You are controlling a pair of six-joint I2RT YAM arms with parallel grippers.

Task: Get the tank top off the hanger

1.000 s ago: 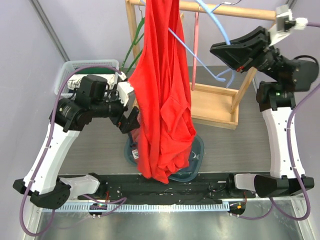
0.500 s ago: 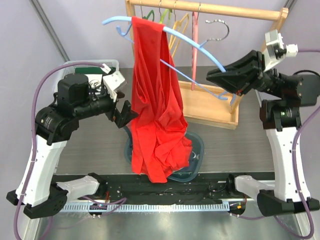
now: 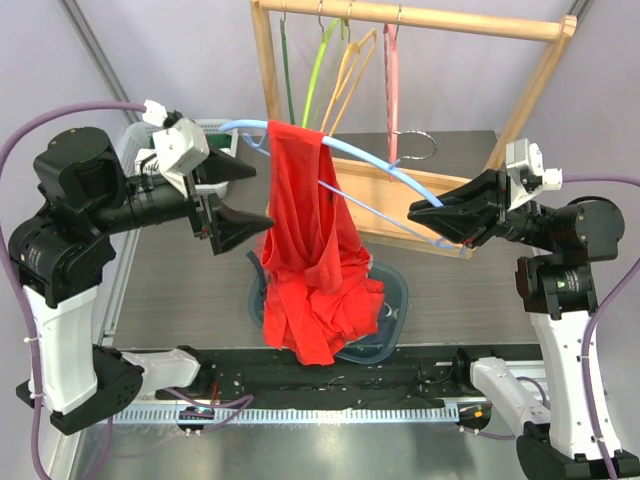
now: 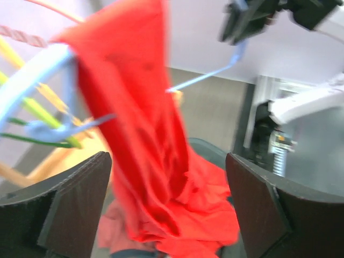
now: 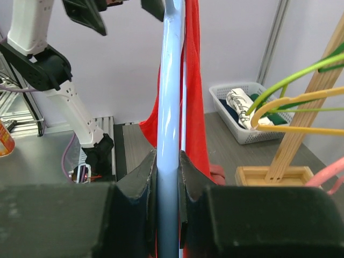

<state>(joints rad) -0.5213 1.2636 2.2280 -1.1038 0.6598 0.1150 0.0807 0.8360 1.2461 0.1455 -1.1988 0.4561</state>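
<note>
Over the table's dark basin (image 3: 397, 300), you held the light-blue hanger (image 3: 375, 163) low and slanted in the right gripper (image 3: 415, 210). Its jaws were clamped on the hanger's bar, a pad pressed to each side in the right wrist view.

A second before, that hanger rode high against the wooden rack (image 3: 400, 18), and the red tank top (image 3: 305, 250) fell from it in one long sheet. By this moment you had brought it down and clear of the rack. The cloth's lower part had gathered in a heap on the basin.

The tank top was still on the hanger, draped over the end that pointed toward the left arm.

The left gripper (image 3: 262, 195) had meanwhile climbed from beside the cloth's middle to a place just beside its upper part, under the hanger's end. Its jaws stood wide apart and held nothing. The left wrist view framed the red cloth between the two fingers, ahead of them and untouched.

Lowering the hanger appeared to have taken the garment's weight off the shoulder straps, which should let them slide more freely. With the right arm bracing the hanger and the left lined up near the top of the cloth, a pinch and a pull toward the hanger's free end looked like the step in hand. The removal itself was already under way.
</note>
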